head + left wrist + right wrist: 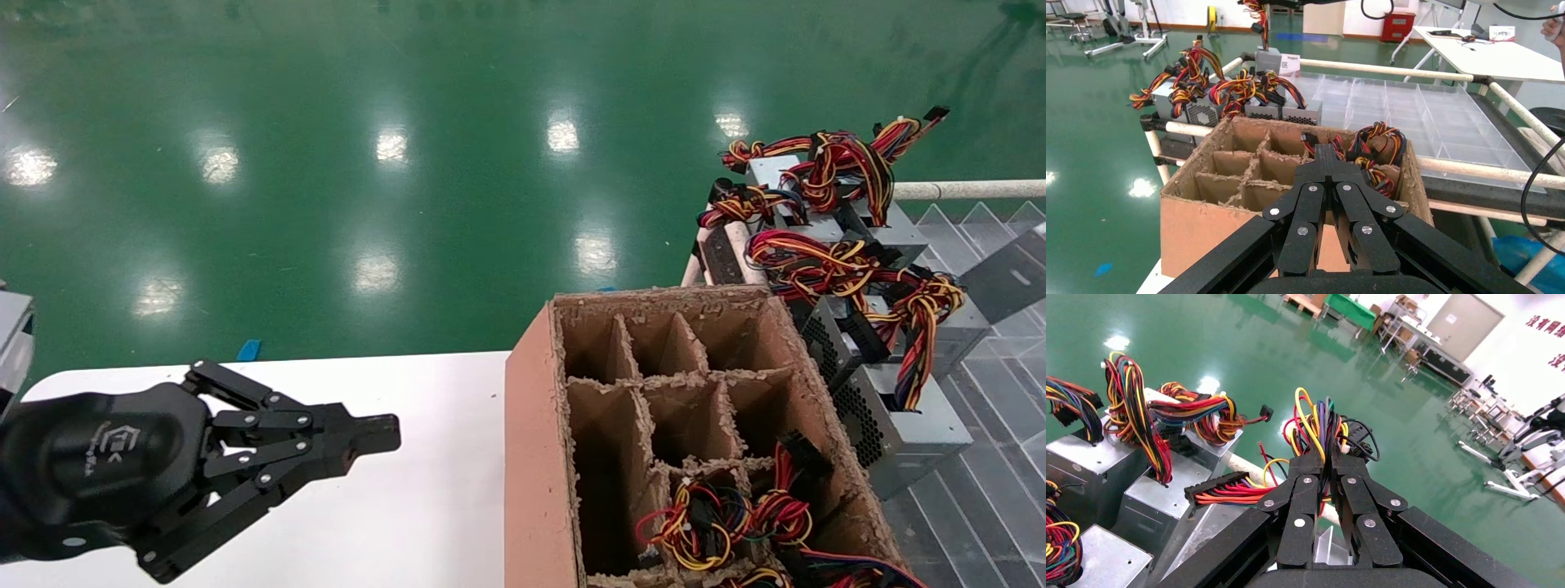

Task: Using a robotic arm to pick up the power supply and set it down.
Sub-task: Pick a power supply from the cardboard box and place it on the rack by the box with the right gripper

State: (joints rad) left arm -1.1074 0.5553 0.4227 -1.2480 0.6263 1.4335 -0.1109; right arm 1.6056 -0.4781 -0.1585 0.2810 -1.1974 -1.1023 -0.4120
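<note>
My right gripper [1327,458] is shut on a bundle of yellow, red, purple and black wires [1318,425] with a black plug, held over the rack's white pipe [1245,465]; the metal box of this power supply hangs below the wires. It shows at the right edge of the head view. Other silver-grey power supplies [907,416] with tied wires lie in a row on the rack, also seen as boxes [1162,490] beside my right gripper. My left gripper [391,433] is shut on nothing and hovers over the white table [425,506], pointing at the cardboard box [1199,226].
The cardboard box [535,425] has divided compartments, the near ones holding wire bundles [703,523]. A clear plastic divider tray [981,457] lies beyond the row of supplies. Green floor surrounds the table and rack.
</note>
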